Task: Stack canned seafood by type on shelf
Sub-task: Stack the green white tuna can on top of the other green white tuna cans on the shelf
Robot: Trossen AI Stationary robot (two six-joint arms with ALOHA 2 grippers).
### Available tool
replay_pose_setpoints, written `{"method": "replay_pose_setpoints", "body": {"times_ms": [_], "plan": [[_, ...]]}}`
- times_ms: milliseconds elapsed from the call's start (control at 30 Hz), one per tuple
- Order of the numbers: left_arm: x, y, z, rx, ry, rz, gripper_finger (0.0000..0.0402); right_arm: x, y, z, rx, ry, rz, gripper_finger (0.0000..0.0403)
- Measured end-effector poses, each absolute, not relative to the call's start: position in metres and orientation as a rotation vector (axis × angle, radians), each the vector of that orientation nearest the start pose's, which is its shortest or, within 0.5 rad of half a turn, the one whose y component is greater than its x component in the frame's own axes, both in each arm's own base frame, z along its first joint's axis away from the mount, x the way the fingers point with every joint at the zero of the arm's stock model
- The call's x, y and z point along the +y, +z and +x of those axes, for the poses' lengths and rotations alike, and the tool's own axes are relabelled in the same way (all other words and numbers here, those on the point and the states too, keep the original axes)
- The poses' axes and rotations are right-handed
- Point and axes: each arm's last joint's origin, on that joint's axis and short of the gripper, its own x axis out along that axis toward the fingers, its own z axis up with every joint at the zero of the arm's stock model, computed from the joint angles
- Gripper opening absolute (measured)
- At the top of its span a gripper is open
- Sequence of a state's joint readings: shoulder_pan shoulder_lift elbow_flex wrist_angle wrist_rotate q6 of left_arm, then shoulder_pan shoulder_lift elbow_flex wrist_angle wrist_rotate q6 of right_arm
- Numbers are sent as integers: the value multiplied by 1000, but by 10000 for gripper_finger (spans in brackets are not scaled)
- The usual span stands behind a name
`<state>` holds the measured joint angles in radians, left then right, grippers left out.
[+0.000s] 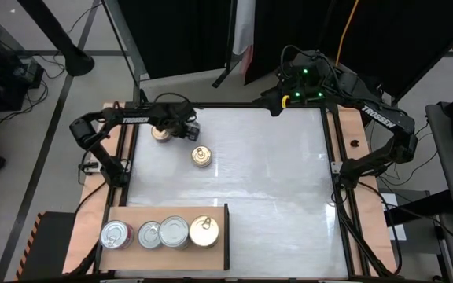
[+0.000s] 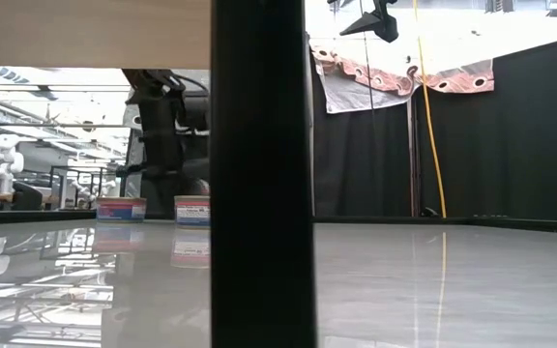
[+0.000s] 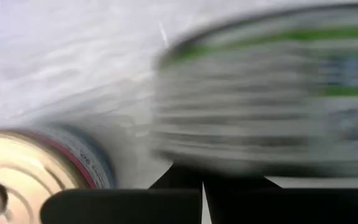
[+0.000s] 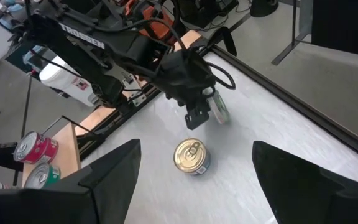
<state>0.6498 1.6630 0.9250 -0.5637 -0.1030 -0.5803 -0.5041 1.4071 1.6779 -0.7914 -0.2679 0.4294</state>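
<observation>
**Left fingers shut beside the far tins**

My left gripper (image 4: 197, 119) hung with its fingers closed at the table's far-left end, a tin (image 4: 219, 109) right against it — whether I gripped it, I could not tell. A gold-lidded tin (image 1: 201, 156) lay nearby, waiting its turn. The shelf (image 1: 124, 259) held four tins (image 1: 173, 232) in a row — sorted by lid, I judged. My right gripper (image 4: 194, 180) waited open, well back
</observation>
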Motion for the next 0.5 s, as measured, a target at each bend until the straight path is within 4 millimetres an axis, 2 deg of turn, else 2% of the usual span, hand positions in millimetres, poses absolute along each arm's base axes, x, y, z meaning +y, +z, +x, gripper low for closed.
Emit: {"method": "replay_pose_setpoints", "body": {"times_ms": [100,167,300,400,500], "plan": [[173,152,230,1123,998,-818,1,-128,440,249,429,-332,612,299],[168,160,232,1094,966,-815,1,-128,440,249,429,-332,612,299],[153,188,230,1034,848,-824,1,-128,440,249,429,-332,611,299],[144,220,227,952,714,-810,3,-128,440,249,430,-332,612,299],[141,248,226,850,553,-714,30,-128,440,249,431,-330,600,299]]}}
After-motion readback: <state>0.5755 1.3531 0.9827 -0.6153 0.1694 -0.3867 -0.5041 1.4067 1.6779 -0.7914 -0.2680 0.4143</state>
